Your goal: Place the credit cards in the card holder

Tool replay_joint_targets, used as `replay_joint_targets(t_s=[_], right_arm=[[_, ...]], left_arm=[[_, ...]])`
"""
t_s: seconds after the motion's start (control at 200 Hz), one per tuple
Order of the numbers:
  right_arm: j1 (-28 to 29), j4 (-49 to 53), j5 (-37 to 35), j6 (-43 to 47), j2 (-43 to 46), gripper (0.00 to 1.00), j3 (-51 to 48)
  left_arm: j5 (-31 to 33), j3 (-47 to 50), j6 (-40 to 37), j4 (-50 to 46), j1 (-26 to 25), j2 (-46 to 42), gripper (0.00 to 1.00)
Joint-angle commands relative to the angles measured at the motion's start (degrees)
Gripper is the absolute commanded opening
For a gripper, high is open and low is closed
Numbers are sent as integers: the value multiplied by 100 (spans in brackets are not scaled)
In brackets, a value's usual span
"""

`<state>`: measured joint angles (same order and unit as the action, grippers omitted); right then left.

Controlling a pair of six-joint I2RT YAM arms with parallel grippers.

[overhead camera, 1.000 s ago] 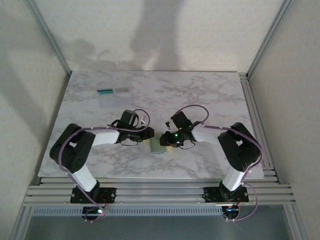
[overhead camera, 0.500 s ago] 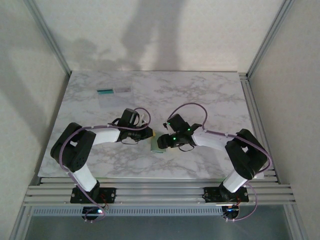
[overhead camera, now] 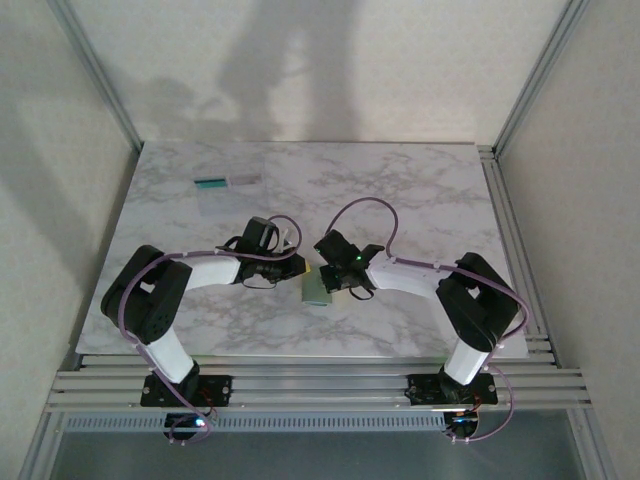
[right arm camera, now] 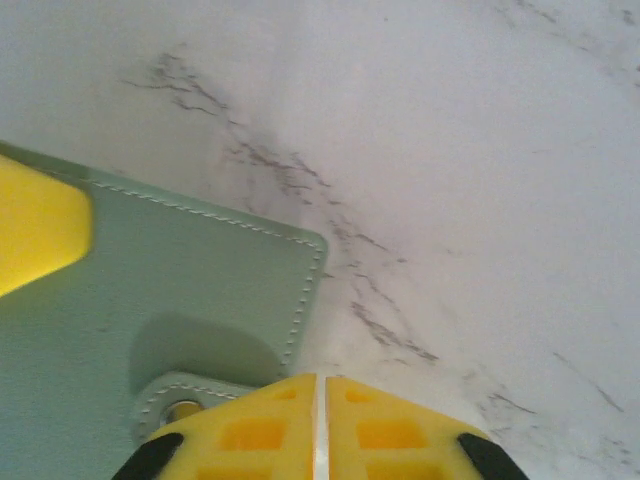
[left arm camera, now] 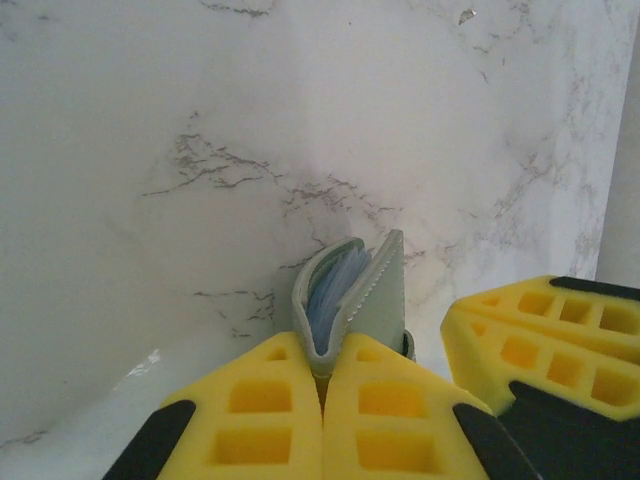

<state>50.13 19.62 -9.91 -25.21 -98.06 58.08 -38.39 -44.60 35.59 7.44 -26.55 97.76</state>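
Note:
The sage-green card holder (overhead camera: 318, 292) lies near the front middle of the table, between both grippers. My left gripper (left arm camera: 322, 350) is shut on the folded holder's (left arm camera: 385, 290) near edge, and pale blue card edges (left arm camera: 335, 290) show between its two flaps. My right gripper (right arm camera: 320, 378) is shut, with a hairline slit between its pads, right beside the holder's (right arm camera: 150, 290) snap tab (right arm camera: 180, 405) and its stitched corner. A teal credit card (overhead camera: 211, 183) lies far off at the back left.
The teal card rests with a greyish strip (overhead camera: 245, 180) on a pale sheet (overhead camera: 225, 203) at the back left. Metal frame rails (overhead camera: 320, 385) run along the table's front edge. The right gripper's yellow finger (left arm camera: 540, 340) sits close by the left gripper.
The right gripper has turned beside the card holder, and its jaws closed to a narrow slit. The left gripper has closed on the holder and stayed put.

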Motion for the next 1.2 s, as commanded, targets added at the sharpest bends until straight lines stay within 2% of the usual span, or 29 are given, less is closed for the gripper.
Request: replay_joint_targets(t_s=[0.0,0.05,0.115,0.165,0.24,0.305,0.476,0.611,0.721,0.726,0.866,1.006,1.111,1.196], right_arm=[[38,235,-90,55,-2,15,158],[64,208,218,94,130,23,160],[100,-5,664,151,346,41,63],[118,-199,977,157,418,49,2],[127,-300,1157,136,302,51,30],[141,-232,991,113,141,51,88],[150,-103,407,33,-308,43,162],[151,104,-215,-164,-295,20,100],[155,196,-592,-254,-99,4,45],[155,217,-631,-267,-73,0,45],[147,353,-1064,-508,301,0,-110],[84,420,-1197,-632,695,0,-305],[-32,339,-1056,-771,1010,0,-537],[-279,35,-582,-835,1218,0,-832]], left_arm=[[191,-89,-181,-368,-53,-76,0],[143,-93,-122,-329,-59,-51,0],[14,-106,-88,-274,-61,-12,0],[2,-119,-118,-277,-61,6,0],[83,-110,-125,-289,-61,13,0],[24,-110,-61,-220,-62,46,0],[7,-102,-75,-160,-61,75,0],[-82,-102,-45,-127,-70,70,0],[135,-101,-184,-295,-61,23,0],[142,-102,-184,-295,-66,24,0],[133,-140,-264,-343,-53,107,0],[298,-105,-300,-363,-18,164,0],[253,-143,-328,-340,-21,226,0],[326,-146,-378,-358,-11,270,0]])
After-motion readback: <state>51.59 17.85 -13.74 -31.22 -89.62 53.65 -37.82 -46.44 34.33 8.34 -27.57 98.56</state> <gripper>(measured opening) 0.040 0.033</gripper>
